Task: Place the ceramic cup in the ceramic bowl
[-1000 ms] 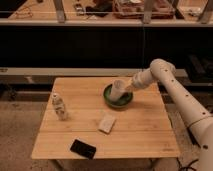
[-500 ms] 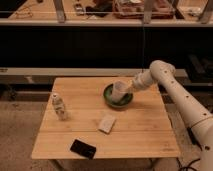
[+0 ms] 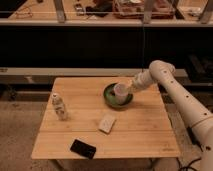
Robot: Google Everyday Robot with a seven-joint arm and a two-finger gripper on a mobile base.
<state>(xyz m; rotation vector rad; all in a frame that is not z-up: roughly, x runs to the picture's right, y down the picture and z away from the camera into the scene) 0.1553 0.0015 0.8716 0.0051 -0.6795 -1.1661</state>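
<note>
The ceramic cup (image 3: pixel 120 91) is small and white. It rests in the dark green ceramic bowl (image 3: pixel 111 98), which sits at the far right-middle of the wooden table (image 3: pixel 75 135). My gripper (image 3: pixel 128 88) reaches in from the right on a white arm and is open at the cup, no longer holding it. Any other item inside the bowl is hidden by the cup.
A white bottle-shaped figure with dark marks (image 3: pixel 59 106) stands at the table's left. A pale flat packet (image 3: pixel 106 123) lies near the middle. A black flat object (image 3: pixel 83 148) lies near the front edge. Dark shelving runs behind the table.
The gripper has opened, and the cup now rests in the bowl. Nothing else has moved.
</note>
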